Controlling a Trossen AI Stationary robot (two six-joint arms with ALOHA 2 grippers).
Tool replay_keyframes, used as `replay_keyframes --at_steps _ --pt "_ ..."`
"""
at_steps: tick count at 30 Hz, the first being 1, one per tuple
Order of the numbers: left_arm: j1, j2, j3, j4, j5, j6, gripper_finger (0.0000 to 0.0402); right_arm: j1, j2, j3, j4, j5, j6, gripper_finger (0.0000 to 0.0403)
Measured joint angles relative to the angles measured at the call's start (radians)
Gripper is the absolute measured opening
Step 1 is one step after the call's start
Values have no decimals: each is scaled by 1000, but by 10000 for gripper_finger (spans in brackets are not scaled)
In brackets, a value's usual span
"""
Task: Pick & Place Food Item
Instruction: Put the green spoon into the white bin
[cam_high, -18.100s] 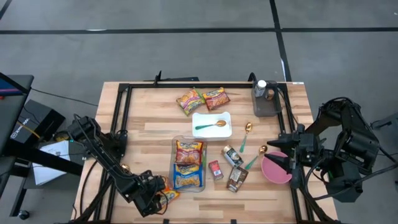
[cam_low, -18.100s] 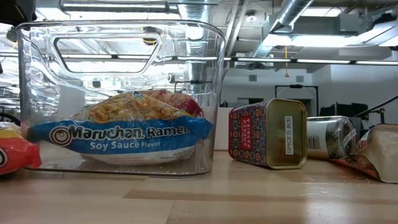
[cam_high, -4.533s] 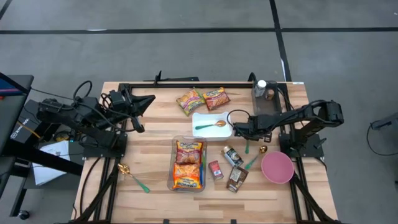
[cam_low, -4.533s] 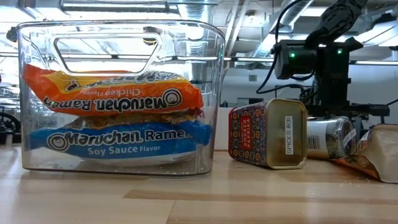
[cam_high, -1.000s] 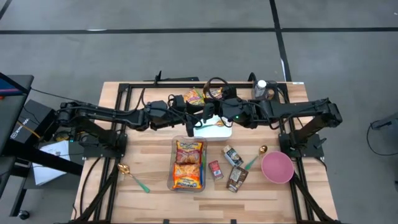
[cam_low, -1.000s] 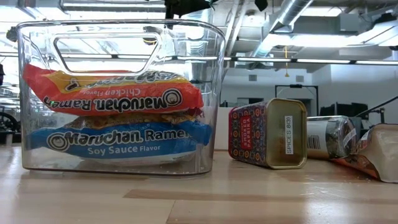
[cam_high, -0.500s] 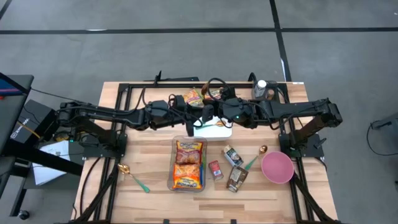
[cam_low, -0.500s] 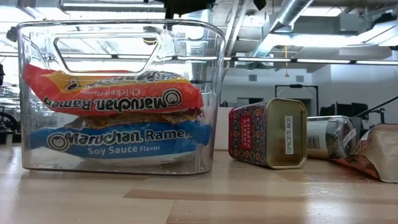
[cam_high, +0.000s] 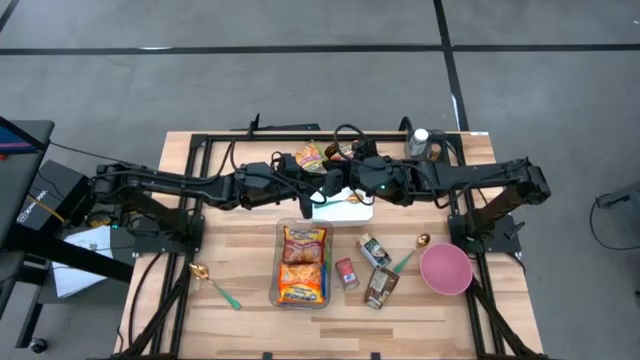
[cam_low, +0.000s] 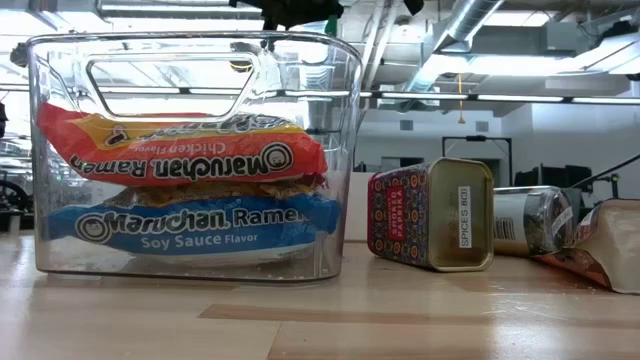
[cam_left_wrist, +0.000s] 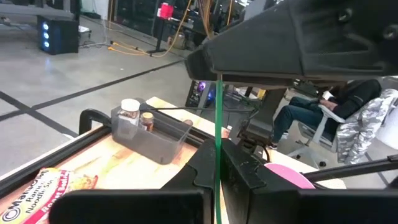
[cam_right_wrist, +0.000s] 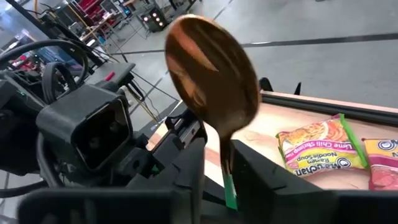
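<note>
Both arms reach level across the tabletop (cam_high: 220, 215) and meet nose to nose above the white plate (cam_high: 352, 211), near the far middle of the work surface. The left hand (cam_high: 312, 192), stretched in from its base on the left edge, is clenched on the thin green handle of a spoon (cam_left_wrist: 217, 124); its wrist camera shows that handle standing upright between the dark fingers (cam_left_wrist: 249, 177). The right hand (cam_high: 335, 186), extended from the opposite side, has the same spoon rising between its fingers, the copper-coloured bowl (cam_right_wrist: 214, 78) up close to its wrist camera; whether those fingers press the handle or have let go cannot be told. From table height only the dark undersides of the hands show, above the clear bin (cam_low: 190, 150).

That bin sits nearer the front, holding three ramen packets (cam_high: 302, 262), one stacked on another. Two more noodle packets (cam_high: 312, 156) lie behind the hands. A spice tin (cam_low: 430, 215) lies on its side beside the bin, a pink bowl (cam_high: 445, 268) stands to the right, and a second spoon (cam_high: 212, 285) lies at front left.
</note>
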Motion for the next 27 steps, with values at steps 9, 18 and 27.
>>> replay_keyframes --at_steps 9,18,27 --pt "0 0 0 -2 -2 -2 2 4 0 0 -2 -1 -15 161" --pt "0 0 0 -8 -11 0 2 25 0 0 -33 0 -46 209" --pt "41 -13 0 -40 8 -3 4 72 -14 0 -96 0 -52 212"
